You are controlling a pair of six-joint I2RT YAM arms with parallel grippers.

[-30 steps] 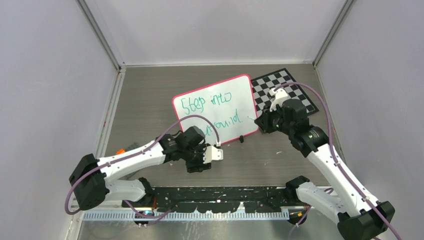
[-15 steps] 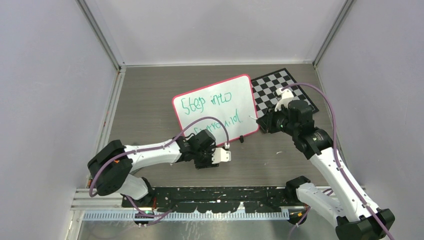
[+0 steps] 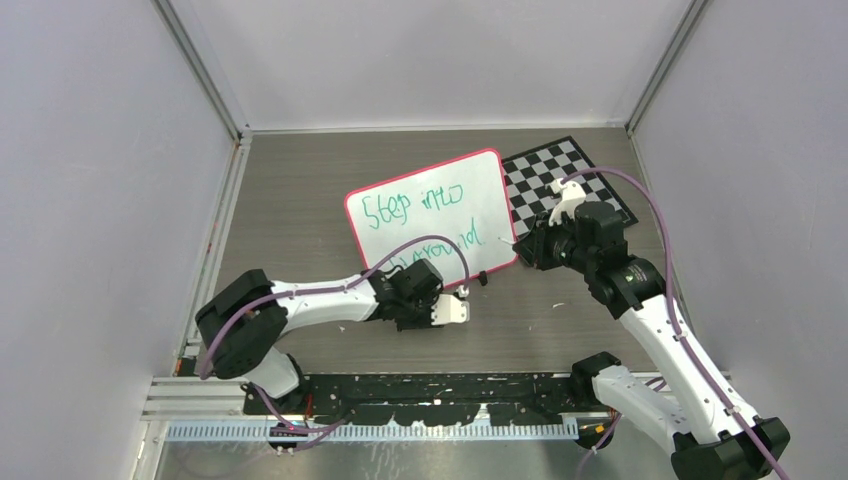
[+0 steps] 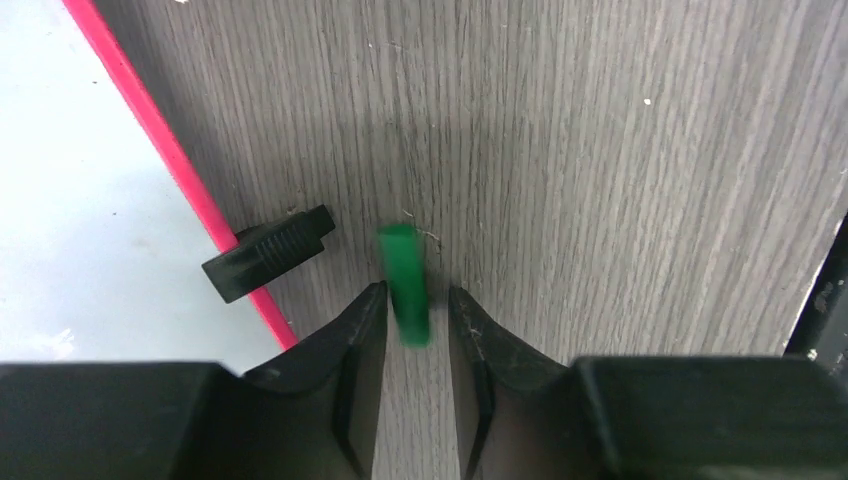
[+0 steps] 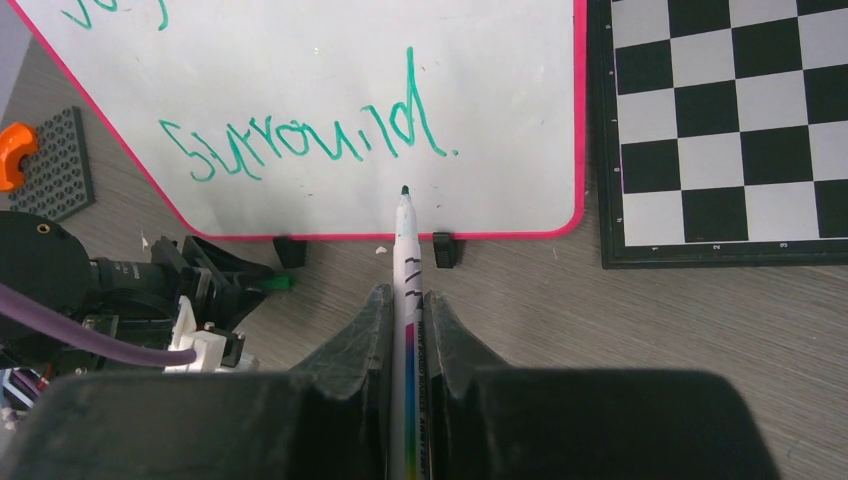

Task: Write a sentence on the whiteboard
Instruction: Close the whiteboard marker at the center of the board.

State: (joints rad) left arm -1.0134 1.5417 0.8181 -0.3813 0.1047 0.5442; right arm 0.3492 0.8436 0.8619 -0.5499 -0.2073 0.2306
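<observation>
The whiteboard (image 3: 400, 232) lies askew at mid-worktop (image 3: 300, 200), just beside the checkered board (image 3: 560, 175), where it lay a second ago. The left arm has stretched forward since then, bringing the left hand (image 4: 415, 300) close to the board's near rim, by a black clip (image 4: 268, 265). Its fingers stand narrowly parted with a green cap (image 4: 405, 283) between them, and a sliver of worktop shows beside the cap. The right hand (image 5: 408, 300) has barely shifted and is clamped on the marker (image 5: 407, 260); the tip sits just under "surround", the second line of the sentence (image 5: 300, 145), and we cannot tell whether it touches.
</observation>
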